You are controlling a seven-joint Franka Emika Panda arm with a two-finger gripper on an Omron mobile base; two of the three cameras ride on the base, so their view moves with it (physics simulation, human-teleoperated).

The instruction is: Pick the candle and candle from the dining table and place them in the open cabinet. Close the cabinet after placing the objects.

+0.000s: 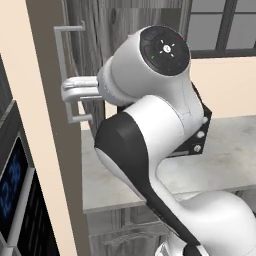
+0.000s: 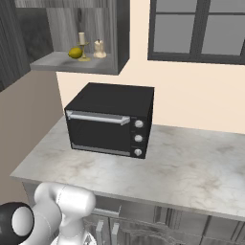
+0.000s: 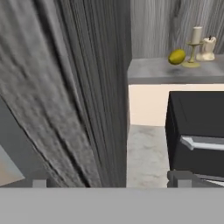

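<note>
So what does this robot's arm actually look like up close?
The arm is made of glossy white rounded shells with black bands at the joints. One joint ends in a round black cap bearing a small white mark and tiny red and green dots. Its end effector is pale white too.
</note>
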